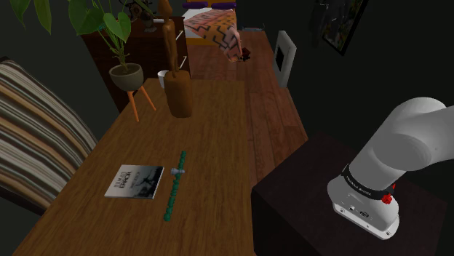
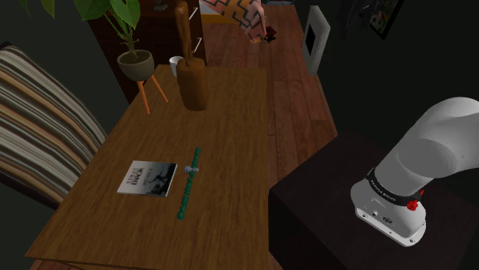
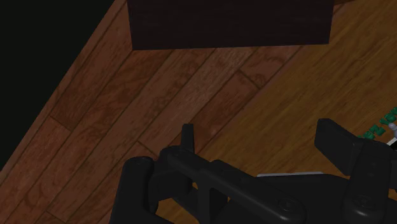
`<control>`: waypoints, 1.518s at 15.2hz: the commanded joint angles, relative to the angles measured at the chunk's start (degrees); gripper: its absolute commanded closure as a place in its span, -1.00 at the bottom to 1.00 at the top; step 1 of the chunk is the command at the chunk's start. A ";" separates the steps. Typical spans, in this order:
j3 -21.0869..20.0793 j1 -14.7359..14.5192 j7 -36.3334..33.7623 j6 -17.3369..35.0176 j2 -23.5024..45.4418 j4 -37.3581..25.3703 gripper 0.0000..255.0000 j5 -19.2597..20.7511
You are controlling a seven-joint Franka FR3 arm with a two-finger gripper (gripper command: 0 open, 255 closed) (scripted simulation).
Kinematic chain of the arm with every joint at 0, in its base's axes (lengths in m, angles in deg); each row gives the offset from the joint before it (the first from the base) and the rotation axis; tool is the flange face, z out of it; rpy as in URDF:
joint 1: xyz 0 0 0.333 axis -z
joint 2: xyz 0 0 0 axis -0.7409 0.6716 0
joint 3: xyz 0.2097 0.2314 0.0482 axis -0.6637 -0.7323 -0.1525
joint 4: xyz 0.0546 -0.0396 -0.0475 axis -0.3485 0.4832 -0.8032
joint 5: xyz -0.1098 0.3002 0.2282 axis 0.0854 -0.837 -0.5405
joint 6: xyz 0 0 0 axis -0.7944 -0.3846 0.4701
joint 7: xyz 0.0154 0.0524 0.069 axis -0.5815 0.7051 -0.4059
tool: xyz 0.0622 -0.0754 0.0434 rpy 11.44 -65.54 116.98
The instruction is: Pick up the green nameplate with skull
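The green nameplate is a thin strip of green letters with a small pale skull at its middle. It lies flat on the wooden table, just right of a book, in the shoulder view, and the same strip lies mid-table in the second exterior view. In the wrist view my gripper is open, its two black fingers standing wide apart with nothing between them. One end of the nameplate peeks in beside the outer finger. The white arm rises from the stand, well right of the nameplate.
A grey book lies left of the nameplate. Farther back stand a tall wooden vase, a potted plant on orange legs and a white cup. A striped chair flanks the table's left. The dark stand sits right.
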State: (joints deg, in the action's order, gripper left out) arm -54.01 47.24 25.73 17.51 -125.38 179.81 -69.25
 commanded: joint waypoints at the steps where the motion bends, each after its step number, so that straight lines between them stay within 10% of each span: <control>1: 0.00 0.00 0.00 0.00 0.00 0.00 -1.00 0.00; 23: -17.48 -7.37 -15.57 32.75 25.63 6.59 -1.00 -6.87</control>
State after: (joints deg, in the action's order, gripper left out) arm -70.52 40.13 11.20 48.72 -101.85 187.06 -76.23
